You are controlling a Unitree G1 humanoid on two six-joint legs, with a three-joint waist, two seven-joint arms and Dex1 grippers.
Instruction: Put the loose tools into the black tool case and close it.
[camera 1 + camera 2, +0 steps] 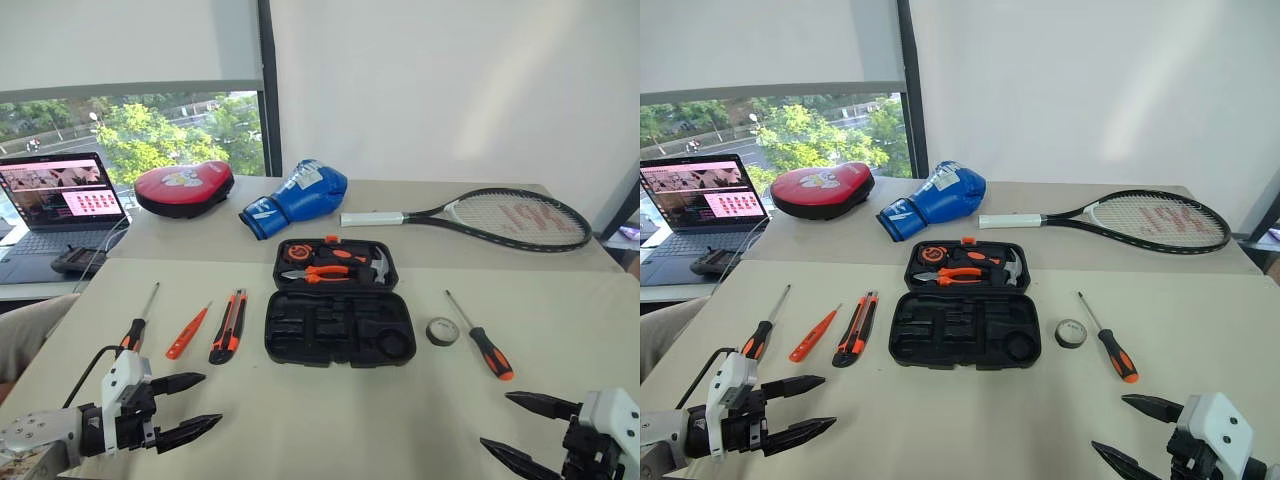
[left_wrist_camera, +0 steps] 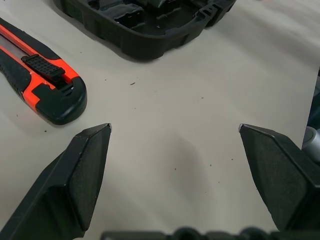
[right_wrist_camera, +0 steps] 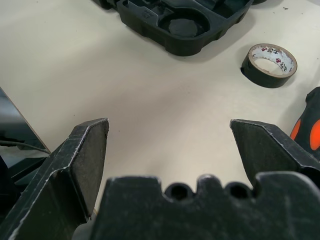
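The black tool case (image 1: 340,327) lies open mid-table, its far half holding orange-handled pliers and a hammer, its near half with empty slots. To its left lie a black-and-orange screwdriver (image 1: 139,322), an orange screwdriver (image 1: 187,331) and a utility knife (image 1: 228,326). On the case's right are a black tape roll (image 1: 442,331) and another screwdriver (image 1: 481,337). My left gripper (image 1: 193,406) hovers open at the near left, just short of the knife (image 2: 42,82). My right gripper (image 1: 520,430) is open at the near right, with the tape roll (image 3: 269,64) ahead of it.
On the far table sit a red oval pad (image 1: 184,187), a blue boxing glove (image 1: 296,197) and a tennis racket (image 1: 490,216). A laptop (image 1: 55,203) stands at the far left. A seam runs between the two tabletops at the case's far half.
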